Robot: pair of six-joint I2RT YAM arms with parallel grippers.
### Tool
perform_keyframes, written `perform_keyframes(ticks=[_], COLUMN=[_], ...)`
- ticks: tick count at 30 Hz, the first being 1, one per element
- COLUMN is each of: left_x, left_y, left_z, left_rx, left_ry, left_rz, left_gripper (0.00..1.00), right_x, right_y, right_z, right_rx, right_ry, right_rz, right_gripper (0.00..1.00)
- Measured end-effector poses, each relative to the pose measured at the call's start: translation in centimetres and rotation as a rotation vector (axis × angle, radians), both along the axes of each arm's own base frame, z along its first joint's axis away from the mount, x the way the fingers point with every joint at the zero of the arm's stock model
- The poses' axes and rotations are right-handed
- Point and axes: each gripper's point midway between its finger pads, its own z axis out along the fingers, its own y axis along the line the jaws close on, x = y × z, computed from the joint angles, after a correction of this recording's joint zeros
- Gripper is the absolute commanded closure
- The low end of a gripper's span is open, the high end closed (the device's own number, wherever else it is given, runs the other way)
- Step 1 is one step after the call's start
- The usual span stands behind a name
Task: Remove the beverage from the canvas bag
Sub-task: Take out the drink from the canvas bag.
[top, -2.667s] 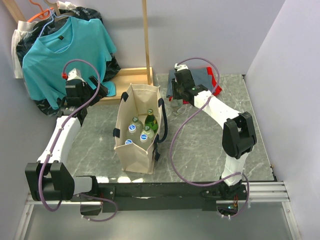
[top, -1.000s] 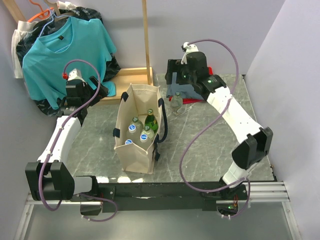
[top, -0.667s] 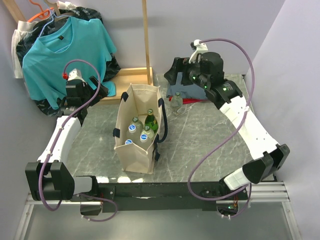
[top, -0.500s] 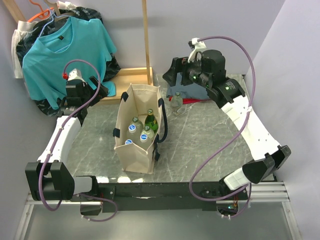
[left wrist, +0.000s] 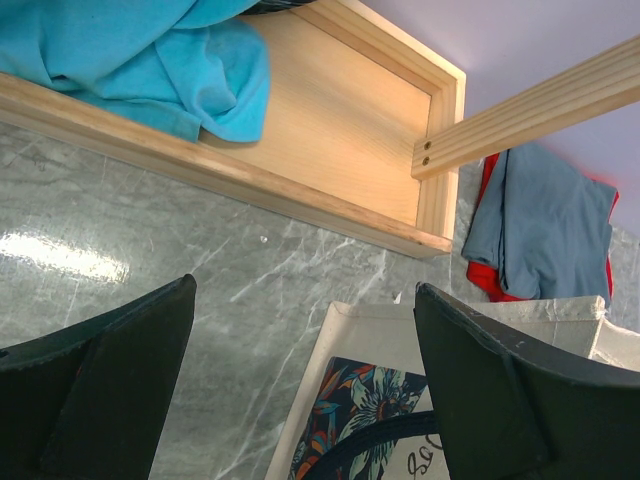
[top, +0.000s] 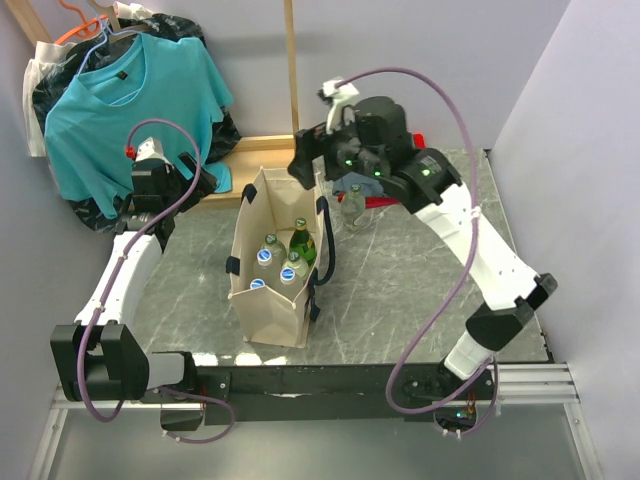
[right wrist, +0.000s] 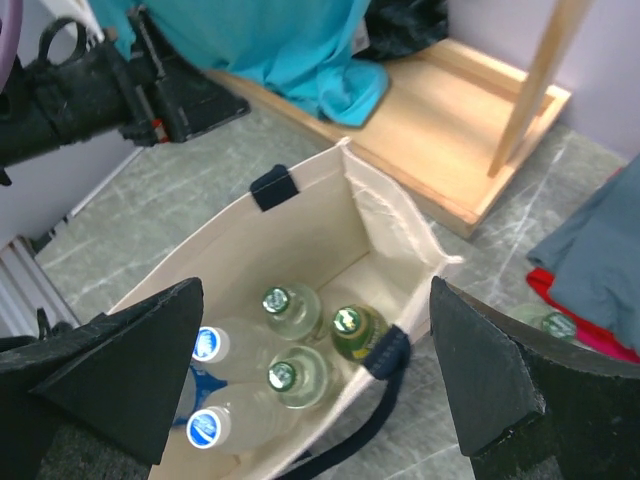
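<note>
The beige canvas bag (top: 268,310) stands open at the table's middle with several beverage bottles upright inside. Among them are a green bottle (top: 302,240), a clear green-capped one (top: 291,268) and a blue-capped one (top: 263,256). My right gripper (top: 308,165) hovers open above the bag's far end, holding nothing. In the right wrist view, the right gripper (right wrist: 316,290) frames the bag (right wrist: 310,230) and its bottles (right wrist: 283,378). Left of the bag, my left gripper (top: 200,178) stays open and empty. The left gripper (left wrist: 304,285) looks past the bag's side toward the wooden rack.
Another clear bottle (top: 353,205) stands on the table just right of the bag. Folded grey and red clothes (top: 400,185) lie at the back right. A wooden rack base (top: 262,150) and a teal shirt (top: 125,95) fill the back left.
My right arm has swung left, from above the folded clothes to over the far end of the bag, jaws now opened wide. The left arm has not moved.
</note>
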Motion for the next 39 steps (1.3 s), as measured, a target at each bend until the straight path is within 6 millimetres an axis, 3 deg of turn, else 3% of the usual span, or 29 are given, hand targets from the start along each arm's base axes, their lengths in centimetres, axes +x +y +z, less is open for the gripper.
perform_keyframes(ticks=[8,14,22,31,39], left_x=[0.0,0.0,-0.1,-0.1,0.0], left_y=[0.0,-0.1,-1.1,-1.1,-1.1], left_z=[0.0,0.0,0.0,0.0,-0.3], left_rx=[0.000,0.000,-0.004,-0.004,-0.004], left_ry=[0.000,0.000,0.000,0.000,0.009], left_rz=[0.000,-0.002,-0.023,-0.023,-0.023], left_gripper=[0.04,0.04,0.04,0.04,0.04], right_x=[-1.4,-2.4,-2.2,-1.7,-2.1], right_y=[3.6,4.8,5.3,6.4,6.2], right_z=[-4.0,-5.1,-6.4,-11.6,-12.4], right_rx=[-0.103,-0.128,-0.154,-0.243,-0.268], right_ry=[0.072,0.093,0.114,0.218,0.237], right_rz=[0.048,0.083,0.088,0.095,0.082], right_gripper=[0.00,0.00,0.02,0.04,0.06])
